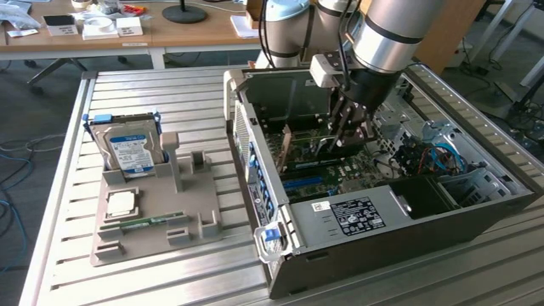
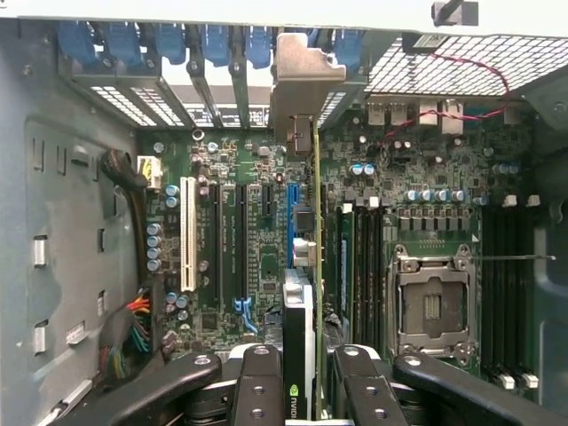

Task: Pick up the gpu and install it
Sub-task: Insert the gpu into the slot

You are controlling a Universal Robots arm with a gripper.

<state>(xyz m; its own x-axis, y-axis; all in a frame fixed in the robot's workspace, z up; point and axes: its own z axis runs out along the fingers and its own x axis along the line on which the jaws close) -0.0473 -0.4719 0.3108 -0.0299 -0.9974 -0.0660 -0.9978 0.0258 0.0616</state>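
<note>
The gpu [image 2: 306, 266] is edge-on in the wrist view, a thin green board with a dark face. Its pale metal bracket [image 2: 302, 84] reaches the case's rear slot openings. My gripper [image 2: 306, 364] is shut on the card's near end, a black finger [image 2: 259, 373] on each side. In the exterior view the gripper [image 1: 344, 131] is down inside the open computer case [image 1: 365, 217]. It holds the gpu [image 1: 310, 146] upright just over the motherboard [image 1: 340, 175]. The card lines up beside a blue slot [image 2: 291, 213]. Whether it sits in a slot I cannot tell.
On the exterior view's left a grey holder tray [image 1: 153, 217] carries a silver hard drive [image 1: 127, 150], a CPU [image 1: 121, 204] and a RAM stick [image 1: 144, 223]. Inside the case are a white slot [image 2: 187, 235], a CPU socket [image 2: 432, 306] and cable bundles [image 2: 124, 328].
</note>
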